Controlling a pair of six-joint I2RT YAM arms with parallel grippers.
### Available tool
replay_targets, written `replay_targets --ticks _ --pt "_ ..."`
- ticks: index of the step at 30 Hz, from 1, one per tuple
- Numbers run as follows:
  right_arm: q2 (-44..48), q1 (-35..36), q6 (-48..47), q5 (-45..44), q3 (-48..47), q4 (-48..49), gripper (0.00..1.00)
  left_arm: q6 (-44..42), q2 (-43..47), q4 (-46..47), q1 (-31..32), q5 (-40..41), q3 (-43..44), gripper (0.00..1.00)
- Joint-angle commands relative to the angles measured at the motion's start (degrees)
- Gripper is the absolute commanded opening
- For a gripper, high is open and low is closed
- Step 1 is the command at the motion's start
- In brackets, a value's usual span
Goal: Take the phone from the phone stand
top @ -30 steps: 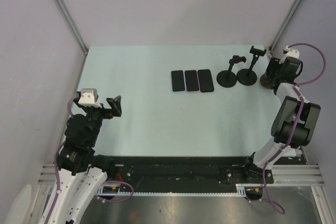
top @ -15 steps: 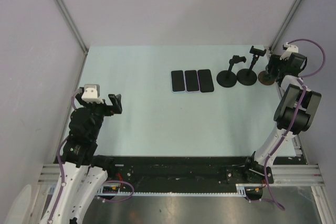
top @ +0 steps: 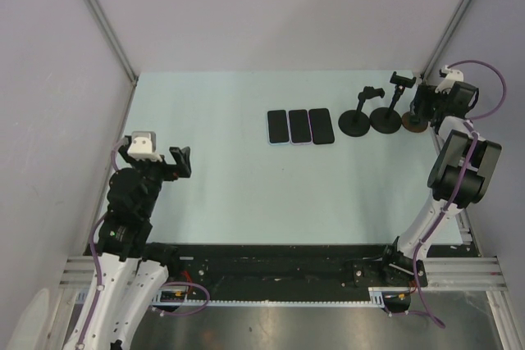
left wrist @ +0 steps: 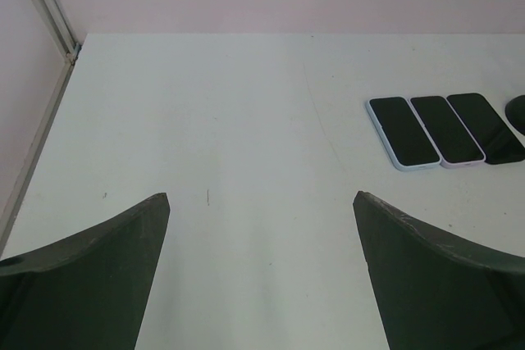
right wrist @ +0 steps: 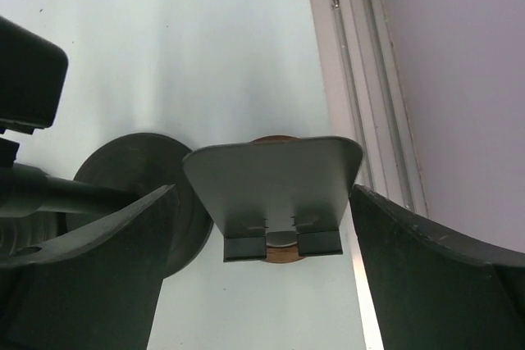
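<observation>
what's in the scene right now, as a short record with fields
phones: three, flat in a row, centre
black stands: two, far right, empty
third stand: grey plate on brown base, no phone visible on it
left gripper: open, holding nothing
right gripper: open, fingers either side of third stand, not touching

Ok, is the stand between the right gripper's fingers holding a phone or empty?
Empty. In the right wrist view the stand has a bare grey plate, nothing on its two bottom lips; three phones lie flat on the table.
</observation>
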State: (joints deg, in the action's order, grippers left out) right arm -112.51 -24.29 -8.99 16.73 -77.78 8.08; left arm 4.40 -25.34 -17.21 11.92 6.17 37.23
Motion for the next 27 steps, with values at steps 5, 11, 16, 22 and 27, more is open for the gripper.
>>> replay_targets --ticks 5,11,16,22,27 --pt "6.76 0.74 0.55 -0.38 -2.29 -2.36 1.00 -1.86 2.66 2.36 -0.59 -0.64 -0.50 1.00" --pt "15.37 1.62 3.63 -10.38 -2.20 -3.33 1.00 -1.33 5.74 2.36 -0.59 0.24 -0.50 1.00" --pt "27.83 5.13 7.49 -24.80 -2.11 -5.08 1.00 -0.36 8.55 2.36 -0.41 3.93 -0.50 1.00" --pt "43.67 11.01 17.77 -33.60 0.16 -13.07 1.00 2.18 14.26 2.36 -0.23 12.35 -0.93 1.00" --pt "60.02 14.36 24.00 -35.98 5.88 -15.71 1.00 2.98 17.78 2.27 -0.23 16.32 -1.37 1.00"
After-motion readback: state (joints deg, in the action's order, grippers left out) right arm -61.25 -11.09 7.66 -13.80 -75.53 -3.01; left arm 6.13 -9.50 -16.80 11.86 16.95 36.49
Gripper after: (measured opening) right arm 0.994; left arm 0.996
